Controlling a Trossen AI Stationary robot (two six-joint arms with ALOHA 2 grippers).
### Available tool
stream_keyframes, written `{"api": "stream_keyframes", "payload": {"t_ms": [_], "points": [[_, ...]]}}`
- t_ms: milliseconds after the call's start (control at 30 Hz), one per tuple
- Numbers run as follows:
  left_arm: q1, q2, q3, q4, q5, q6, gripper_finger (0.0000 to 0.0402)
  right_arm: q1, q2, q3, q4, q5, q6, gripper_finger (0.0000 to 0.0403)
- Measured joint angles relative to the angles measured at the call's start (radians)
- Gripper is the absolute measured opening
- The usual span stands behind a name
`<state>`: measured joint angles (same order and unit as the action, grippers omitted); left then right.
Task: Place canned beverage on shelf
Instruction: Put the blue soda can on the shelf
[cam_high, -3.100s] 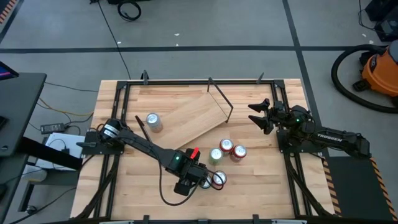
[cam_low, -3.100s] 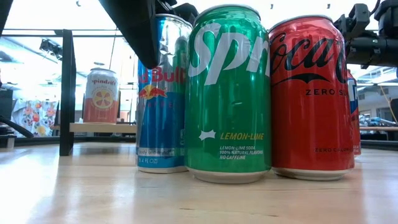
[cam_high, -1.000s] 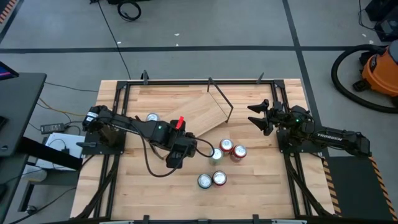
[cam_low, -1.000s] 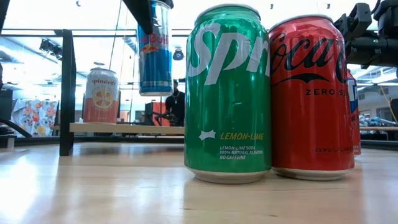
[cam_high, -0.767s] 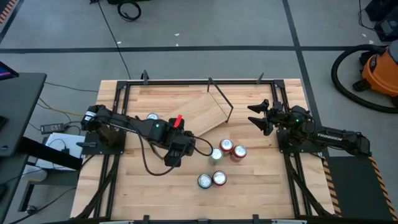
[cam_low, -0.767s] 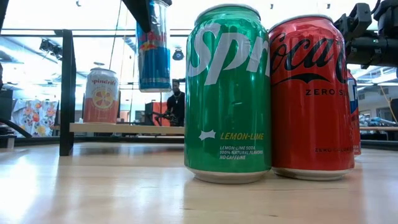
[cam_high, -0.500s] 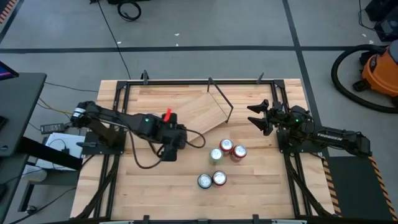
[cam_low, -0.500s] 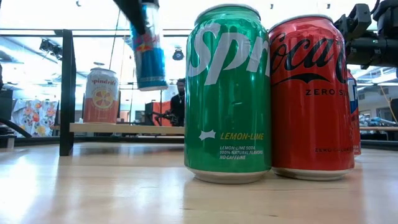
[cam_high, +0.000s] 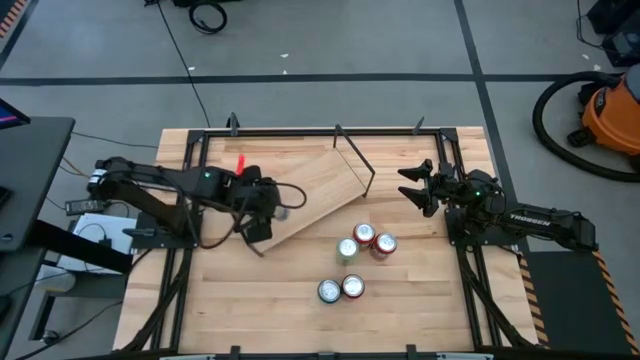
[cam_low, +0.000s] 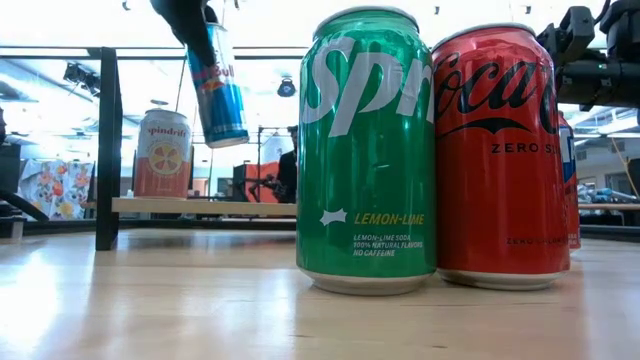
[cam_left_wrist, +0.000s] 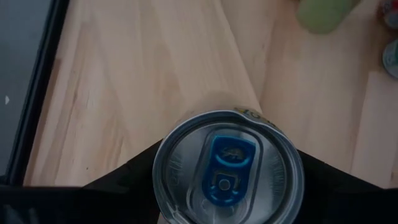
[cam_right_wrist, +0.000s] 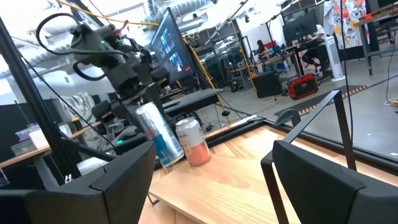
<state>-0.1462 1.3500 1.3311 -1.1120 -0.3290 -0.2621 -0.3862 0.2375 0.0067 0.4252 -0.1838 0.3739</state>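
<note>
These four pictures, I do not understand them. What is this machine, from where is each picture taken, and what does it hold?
It is a robot with two dark arms at a wooden table. One camera looks down from above, one sits at table height, and one rides on each wrist. The left gripper holds a blue can, tilted, in the air above the shelf, a light plank where a pink can already stands. The right gripper waits at the table's right side, holding nothing. Five more cans, among them a green can and a red can, stand on the table.

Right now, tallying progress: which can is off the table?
The blue Red Bull can, tilted in the left gripper above the shelf. The other cans stand on wood.
</note>
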Motion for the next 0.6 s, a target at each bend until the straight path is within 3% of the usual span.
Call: {"api": "stream_keyframes", "payload": {"t_ms": [600], "points": [[0.017,-0.013,0.000,-0.070,0.031,-0.053,0.0251,0.000,0.000,0.000,-0.008,0.000,-0.003,0.0334]]}}
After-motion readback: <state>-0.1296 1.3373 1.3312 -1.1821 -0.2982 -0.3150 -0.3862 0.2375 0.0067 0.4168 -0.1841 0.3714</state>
